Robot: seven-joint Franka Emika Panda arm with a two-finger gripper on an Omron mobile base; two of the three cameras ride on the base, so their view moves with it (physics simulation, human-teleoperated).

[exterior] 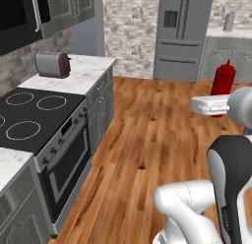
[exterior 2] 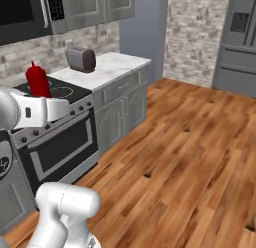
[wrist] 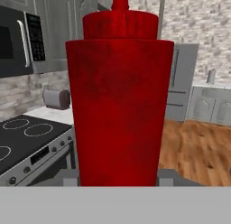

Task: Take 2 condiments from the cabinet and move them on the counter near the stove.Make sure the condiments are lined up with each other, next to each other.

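Observation:
My gripper (exterior: 216, 105) is shut on a red squeeze-bottle condiment (exterior: 223, 79), held upright in the air above the wooden floor, to the right of the stove (exterior: 34, 115). In the right base view the gripper (exterior 2: 41, 103) and red bottle (exterior 2: 37, 79) appear in front of the stove (exterior 2: 67, 92). The hand view has the bottle (wrist: 119, 105) close up in its middle, with the gripper (wrist: 116, 175) at its base and the fingers mostly hidden. White marble counter (exterior: 83, 73) runs beyond the stove (wrist: 27, 137). The cabinet is in view.
A steel toaster (exterior: 51, 64) stands on the counter (exterior 2: 112, 67) past the stove. A black microwave (wrist: 18, 42) hangs above the stove, with closed grey wall units beside it. A steel fridge (exterior: 182, 31) stands at the far wall. Open wooden floor (exterior 2: 190, 142) lies to the right.

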